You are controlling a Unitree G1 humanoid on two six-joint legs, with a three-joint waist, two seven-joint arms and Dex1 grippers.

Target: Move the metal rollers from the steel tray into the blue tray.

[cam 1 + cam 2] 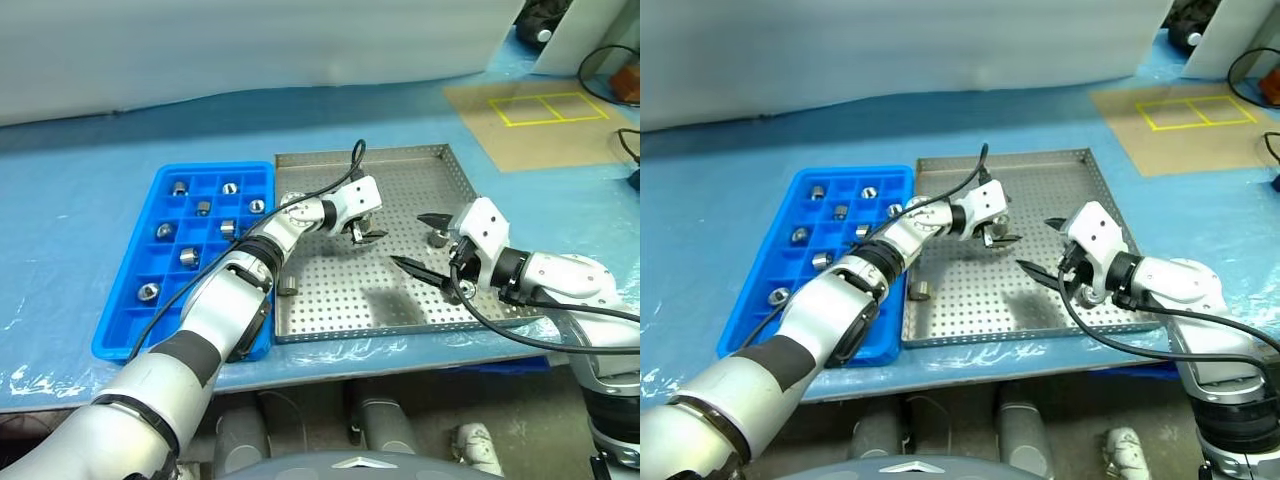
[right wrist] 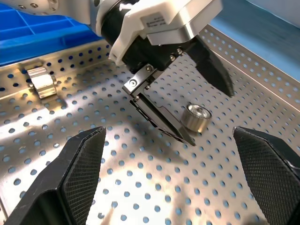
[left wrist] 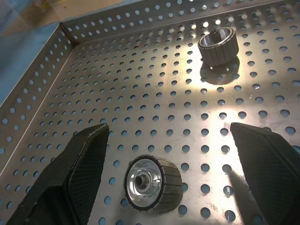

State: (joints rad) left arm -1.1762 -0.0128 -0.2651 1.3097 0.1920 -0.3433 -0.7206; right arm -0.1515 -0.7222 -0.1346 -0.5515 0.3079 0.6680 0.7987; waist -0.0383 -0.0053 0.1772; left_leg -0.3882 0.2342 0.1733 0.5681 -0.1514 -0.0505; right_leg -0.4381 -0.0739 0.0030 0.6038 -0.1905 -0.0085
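Roller (image 3: 152, 183) between my left hand (image 3: 168, 154) fingers, wide open, empty. Right hand (image 1: 425, 243) likewise. Judged hard, smooth, weighty; grip ribbed sides.

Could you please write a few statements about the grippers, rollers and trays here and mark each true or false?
1. The left gripper is shut on a roller. False: it is open, with a roller lying between its fingers.
2. The blue tray already holds several rollers. True.
3. The right gripper is open over the steel tray. True.
4. The blue tray lies to the right of the steel tray. False: it lies to its left.
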